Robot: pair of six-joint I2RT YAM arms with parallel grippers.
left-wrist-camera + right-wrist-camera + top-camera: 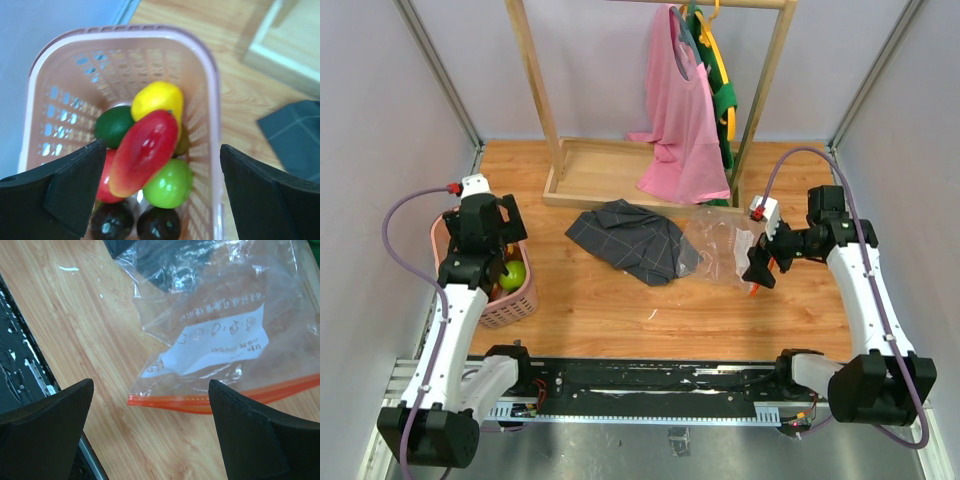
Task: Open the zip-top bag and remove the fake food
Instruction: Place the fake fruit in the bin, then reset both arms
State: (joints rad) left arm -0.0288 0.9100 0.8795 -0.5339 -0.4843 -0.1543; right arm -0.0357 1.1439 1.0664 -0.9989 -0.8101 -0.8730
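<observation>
- Left gripper [162, 150]: hangs over the pink basket [125, 32] at the left edge of the table [620, 310]. Jaws spread wide, nothing between them.
- Fake food [145, 150]: all of it sits piled in the basket. A red-yellow mango shape lies on top, a yellow fruit [157, 100] behind it, a dark green one [114, 126] to its left, a lime green one [170, 182] below it, a red one [105, 180] partly hidden, and two dark ones [110, 222] at the near end.
- Grey checked cloth [630, 240]: crumpled at mid-table.
- Zip-top bag [215, 315]: lies flat and wrinkled just right of the cloth, its left edge over the cloth's corner. White label [210, 347] faces up; orange zip strip [170, 401] is along the right edge. Cannot tell whether the strip is sealed.
- Right gripper [150, 390]: hovers above the zip strip, jaws wide apart, holding nothing.
</observation>
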